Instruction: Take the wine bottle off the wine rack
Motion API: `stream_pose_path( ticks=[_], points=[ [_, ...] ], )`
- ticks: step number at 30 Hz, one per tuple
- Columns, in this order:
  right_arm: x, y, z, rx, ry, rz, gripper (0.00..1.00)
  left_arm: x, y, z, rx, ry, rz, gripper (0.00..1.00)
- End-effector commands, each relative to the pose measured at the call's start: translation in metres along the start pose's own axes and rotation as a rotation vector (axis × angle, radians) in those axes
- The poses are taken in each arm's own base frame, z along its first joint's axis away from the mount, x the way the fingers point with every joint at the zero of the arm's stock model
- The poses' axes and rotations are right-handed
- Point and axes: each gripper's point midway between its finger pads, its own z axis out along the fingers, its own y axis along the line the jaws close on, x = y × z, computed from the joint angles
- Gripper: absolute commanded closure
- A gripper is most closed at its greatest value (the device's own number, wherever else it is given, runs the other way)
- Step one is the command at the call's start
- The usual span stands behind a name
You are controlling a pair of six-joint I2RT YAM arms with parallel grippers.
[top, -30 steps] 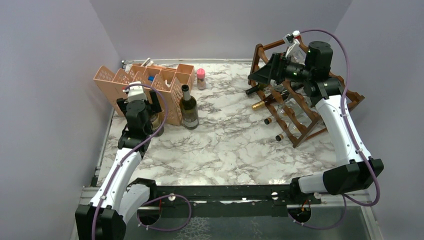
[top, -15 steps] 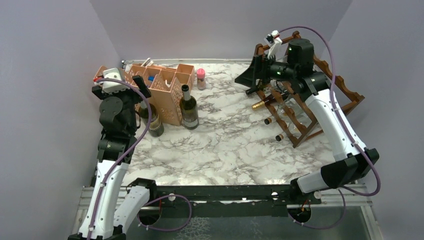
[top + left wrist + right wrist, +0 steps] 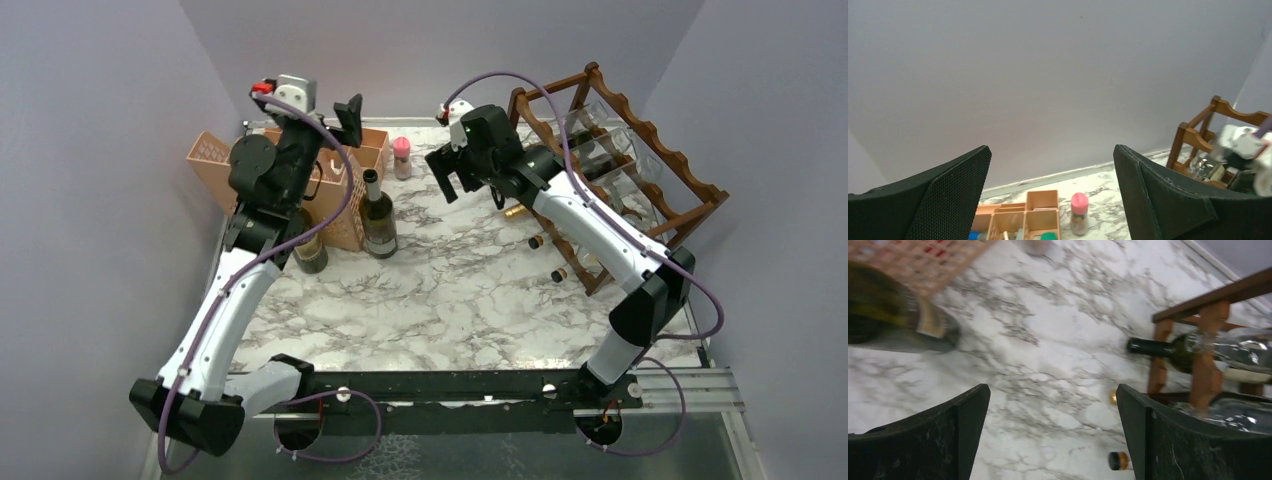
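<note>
Clearly, left fingers [image 3: 938,200] and right fingers [image 3: 928,440] gape wide — each empty, touching nothing.

Plain lilac-grey walls close in the table [image 3: 450,300] on three sides: a back wall [image 3: 430,50], a left wall [image 3: 90,200] and a right wall [image 3: 780,150]. The table top is white marble with grey veins, under soft, even light. A black bar [image 3: 450,385] runs along its near edge.
</note>
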Motion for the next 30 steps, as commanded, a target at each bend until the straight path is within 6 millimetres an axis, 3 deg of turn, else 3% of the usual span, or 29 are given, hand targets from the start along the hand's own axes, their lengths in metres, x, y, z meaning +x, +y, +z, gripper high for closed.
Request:
stream_pose_path(
  ticks=[1, 5, 8, 17, 22, 30],
  points=[
    [0.031, -0.06, 0.014, 0.311, 0.134, -0.185, 0.0, -0.039, -0.04, 0.021, 0.127, -0.148, 0.002, 0.01],
    [0.047, -0.08, 0.015, 0.43, 0.192, -0.263, 0.0, -0.034, -0.07, 0.026, 0.207, -0.152, 0.011, 0.01],
    [0.056, -0.094, 0.015, 0.515, 0.218, -0.317, 0.0, -0.035, -0.078, 0.02, 0.224, -0.162, 0.049, 0.01],
    [0.078, -0.107, 0.03, 0.613, 0.284, -0.373, 0.04, -0.029, -0.048, -0.025, 0.097, -0.204, 0.07, 0.01],
    [0.066, -0.115, 0.034, 0.679, 0.249, -0.407, 0.07, -0.024, -0.033, -0.049, 0.04, -0.251, 0.091, 0.02],
    [0.053, -0.134, 0.075, 0.749, 0.259, -0.481, 0.14, -0.023, -0.014, -0.074, -0.057, -0.315, 0.134, 0.05]
  ],
)
